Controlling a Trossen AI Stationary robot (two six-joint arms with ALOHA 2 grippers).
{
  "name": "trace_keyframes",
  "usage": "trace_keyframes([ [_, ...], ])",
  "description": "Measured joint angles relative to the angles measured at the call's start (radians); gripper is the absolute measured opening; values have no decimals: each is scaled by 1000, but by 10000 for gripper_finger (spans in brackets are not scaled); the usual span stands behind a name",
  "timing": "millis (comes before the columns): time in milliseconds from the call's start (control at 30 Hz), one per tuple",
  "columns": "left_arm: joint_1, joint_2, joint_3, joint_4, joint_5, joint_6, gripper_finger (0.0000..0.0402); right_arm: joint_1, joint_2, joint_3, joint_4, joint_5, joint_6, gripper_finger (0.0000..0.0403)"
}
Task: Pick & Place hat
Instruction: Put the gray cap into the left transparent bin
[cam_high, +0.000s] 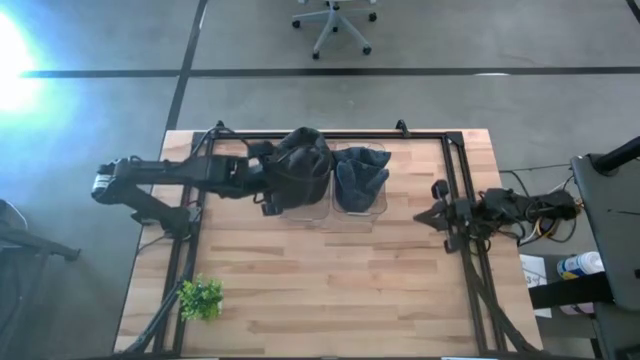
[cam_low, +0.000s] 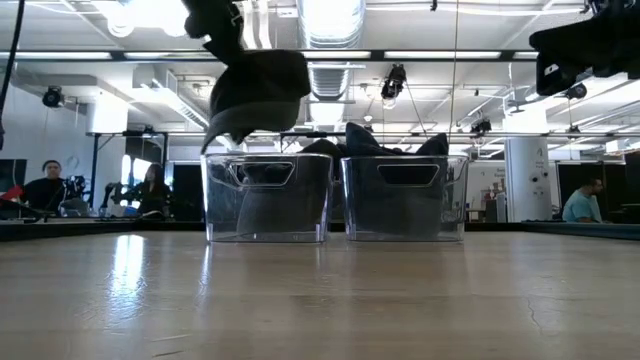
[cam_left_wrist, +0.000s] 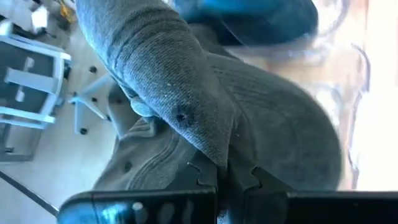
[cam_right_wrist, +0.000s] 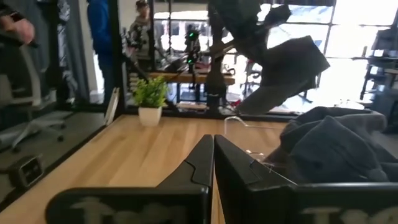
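My left gripper reaches from the table's left and is shut on a dark grey hat, which hangs above the left of two clear bins. In the low view the hat is clear of that bin's rim. The right clear bin holds more dark hats, piled above its rim. My right gripper waits shut at the table's right side, touching nothing; its view shows the held hat farther off. My left gripper pinches a raised fold of the hat's grey fabric between its two fingers. The hat is lifted clear of the table and the bin. It hangs slack below the fingers, its crown bulging away from them.
A small green plant in a white pot stands near the table's near left corner. A black frame rail runs along the far and side edges. Bare wood lies in front of the bins. People and an office chair are beyond the table.
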Motion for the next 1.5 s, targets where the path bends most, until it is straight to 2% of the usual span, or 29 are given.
trace_keyframes([
  [233, 38, 39, 32, 113, 11, 87, 0, -41, -23, -56, 64, 0, -3, 9],
  [533, 43, 150, 1, 105, 31, 107, 0, -54, -23, -123, 78, -44, 1, 9],
  [733, 44, 205, -15, 158, 46, 109, 0, -58, -24, -125, 82, -45, -35, 9],
  [1133, 59, 294, -69, 248, 122, 127, 0, -165, -23, -127, 81, -45, -43, 9],
  [1500, 72, 305, -100, 301, 139, 134, 10, -173, -22, -132, 78, -97, -51, 9],
])
